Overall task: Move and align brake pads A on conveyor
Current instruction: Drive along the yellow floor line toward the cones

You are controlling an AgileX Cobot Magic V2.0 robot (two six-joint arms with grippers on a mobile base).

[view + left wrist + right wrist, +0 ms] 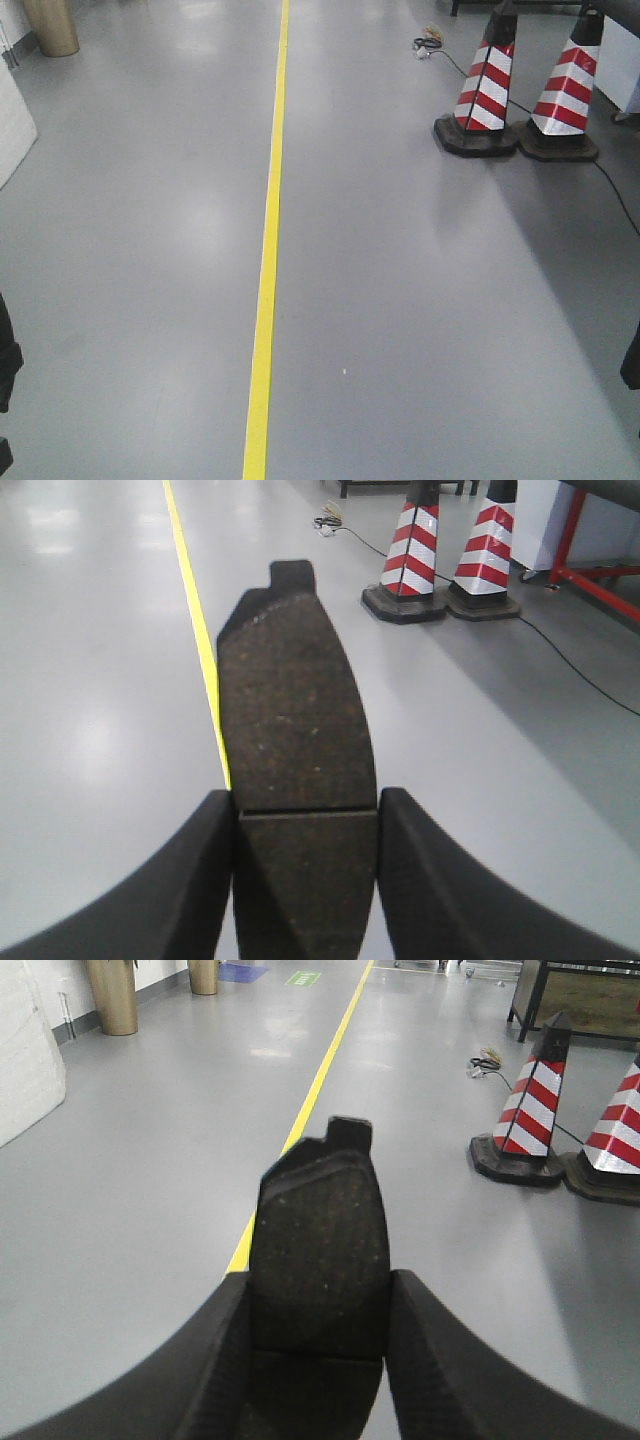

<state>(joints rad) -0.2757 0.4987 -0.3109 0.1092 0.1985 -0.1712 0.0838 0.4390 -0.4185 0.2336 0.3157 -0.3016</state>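
Two pads in hand, one per arm. First brake pad A (295,710), a dark grey, coarse-grained oblong slab with a thin groove across it, sits clamped between the black curved fingers of the left gripper (307,800). The jaws press on its long edges right at the groove, and the notched tab end points forward, away from the wrist. Second brake pad A (320,1225), same form, is pinched the same way by the right gripper (320,1282), friction face toward the camera. Judgement: gripping across the width near the middle balances each pad and leaves its long axis free to be lined up at set-down. The level, forward-pointing pose reads as carrying, not placing. The conveyor is in no view, so the drop-off point and the remaining pads cannot be located; task judged at the transport step. Beyond the pads lies a smooth light grey floor (400,300) with a yellow tape line (265,300) running ahead. To the right stand two red-and-white striped traffic cones (487,90) on black bases, with a thin black cable (610,190) trailing past them. A brass-coloured cylinder (50,25) stands far left. Writing: none seen on either pad. A green floor marking (303,978) in the distance is too small to read.
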